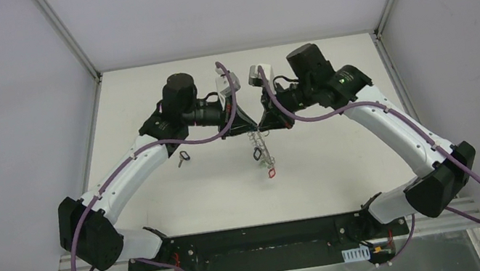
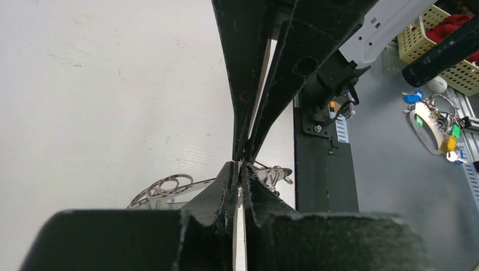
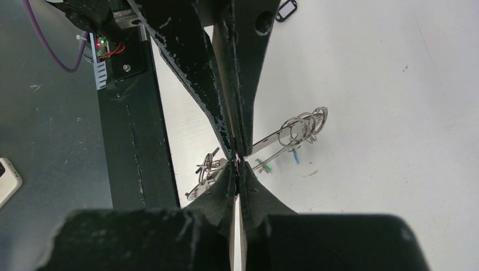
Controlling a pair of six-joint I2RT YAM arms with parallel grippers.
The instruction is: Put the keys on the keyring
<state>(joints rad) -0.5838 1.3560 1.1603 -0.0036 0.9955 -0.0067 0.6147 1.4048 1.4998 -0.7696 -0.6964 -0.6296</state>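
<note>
Over the table's middle the keyring (image 1: 261,148) hangs between both grippers, a thin grey metal hoop strung with small keys and a red tag (image 1: 272,172). My left gripper (image 1: 248,128) and right gripper (image 1: 263,126) meet tip to tip on it. In the left wrist view the left gripper (image 2: 242,165) is shut on the hoop, with small rings (image 2: 169,183) showing to its left. In the right wrist view the right gripper (image 3: 236,162) is shut on the keyring (image 3: 282,135), with keys (image 3: 206,169) dangling beside it. A loose black-headed key (image 1: 184,157) (image 3: 286,10) lies on the table.
The black base plate (image 2: 325,169) runs along the table's near edge. Beyond it, off the table, lie another bunch of keys with coloured tags (image 2: 438,121) and a yellow basket (image 2: 452,68). White walls enclose the table on three sides.
</note>
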